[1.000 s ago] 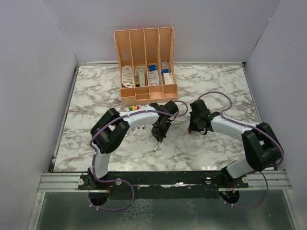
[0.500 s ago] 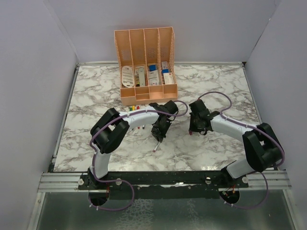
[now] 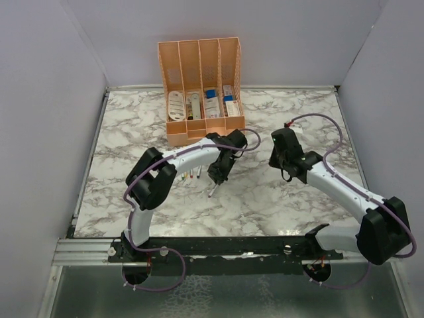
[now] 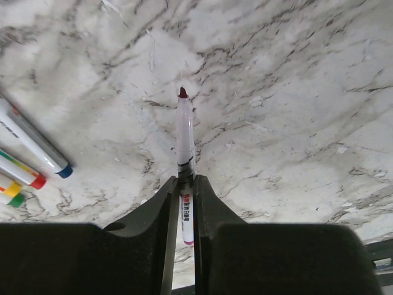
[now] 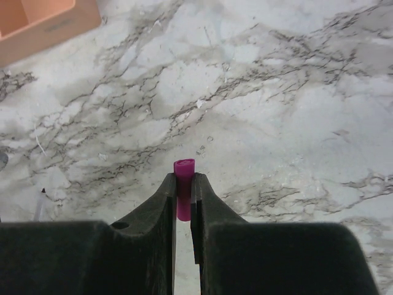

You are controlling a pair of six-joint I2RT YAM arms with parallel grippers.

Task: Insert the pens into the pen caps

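My left gripper (image 4: 184, 183) is clamped on the pen (image 4: 185, 129) at its rear barrel, dark-red tip forward above the marble table (image 4: 295, 92). My right gripper (image 5: 183, 184) pinches the magenta cap (image 5: 184, 165), far end free. Both look light, rigid and slick, best held by the sidewalls.

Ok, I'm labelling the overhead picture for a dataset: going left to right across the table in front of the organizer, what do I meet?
loose pens → left gripper shut on a pen → right gripper shut on the magenta cap
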